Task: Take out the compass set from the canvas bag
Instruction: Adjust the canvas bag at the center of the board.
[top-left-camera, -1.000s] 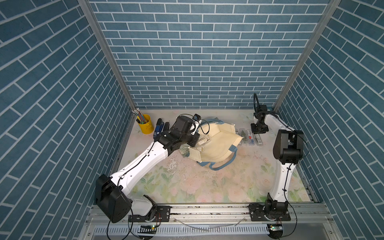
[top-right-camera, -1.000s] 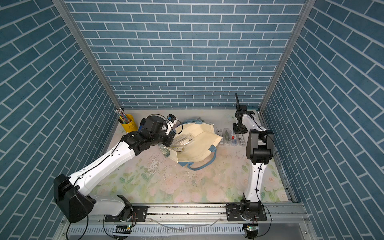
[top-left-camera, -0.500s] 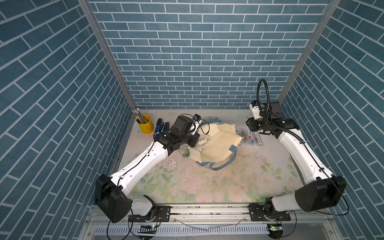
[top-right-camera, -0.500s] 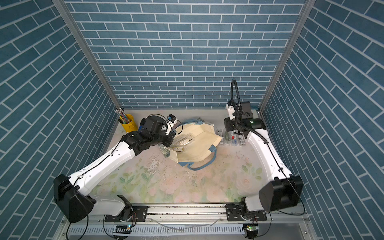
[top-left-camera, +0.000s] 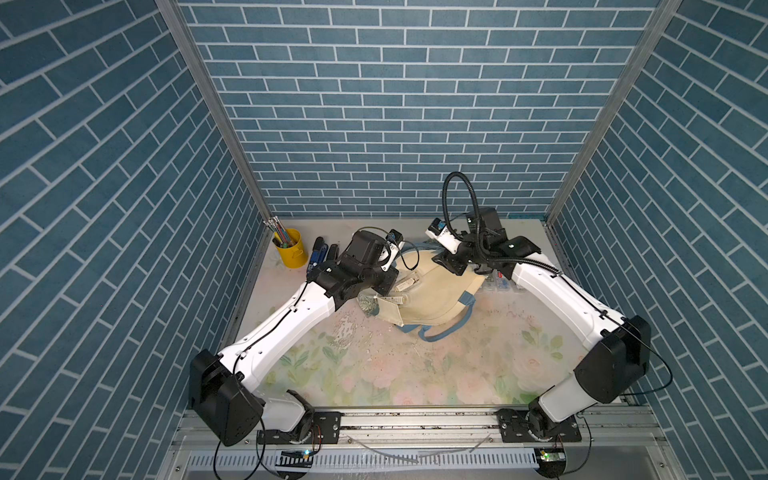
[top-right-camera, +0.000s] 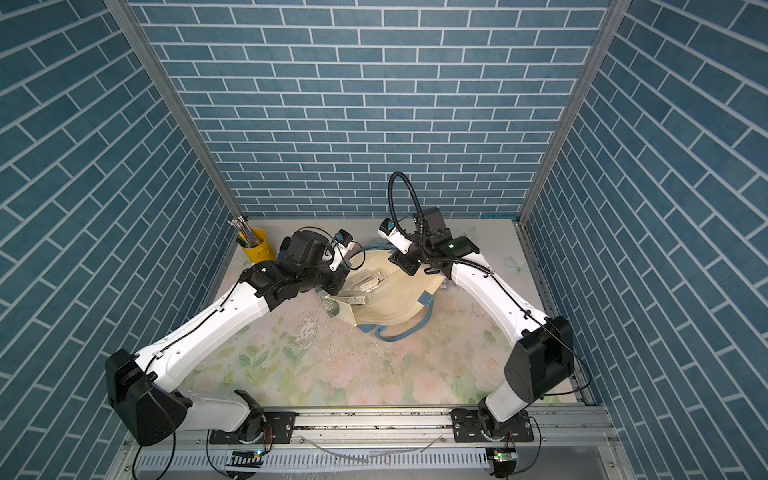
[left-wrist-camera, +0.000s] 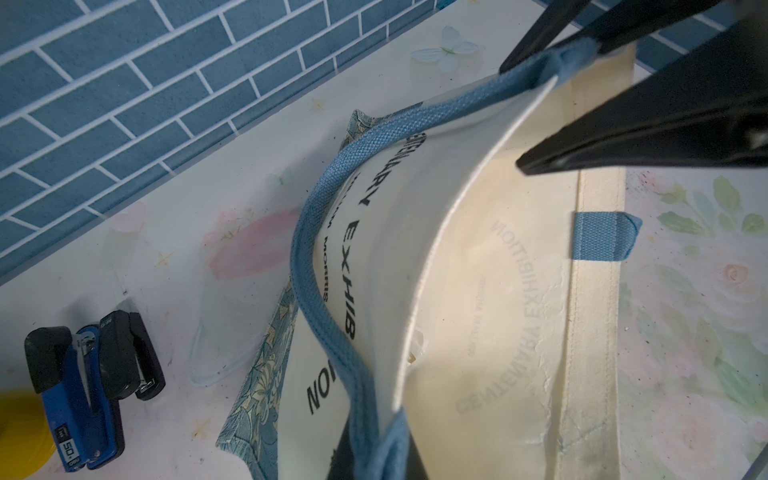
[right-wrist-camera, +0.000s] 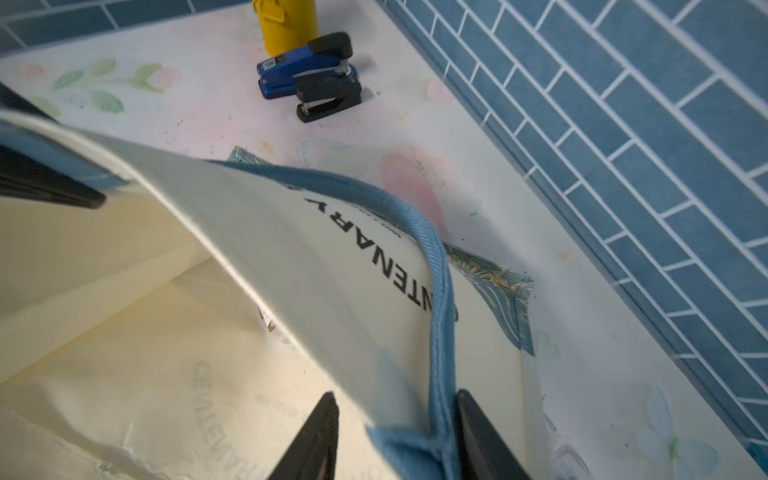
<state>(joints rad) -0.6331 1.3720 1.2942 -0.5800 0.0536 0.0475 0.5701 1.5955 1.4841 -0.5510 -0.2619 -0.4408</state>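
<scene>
Both grippers are now at the canvas bag (top-left-camera: 432, 299), which lies near the back edge of the table (top-left-camera: 374, 374), midway along it. The right gripper (right-wrist-camera: 395, 395) has just been swung over from the back right corner. Its jaws are parted and set astride the raised rim where the blue strap (right-wrist-camera: 440, 291) is sewn on. The left gripper (left-wrist-camera: 380, 451) is clamped on the same rim, so the mouth is judged ready for reaching in. The cloth is stiff cream canvas printed in black, with ribbed webbing and a floral band (left-wrist-camera: 257, 374). A small pale thing (left-wrist-camera: 415, 351) is glimpsed inside; whether it is the compass set cannot be told.
</scene>
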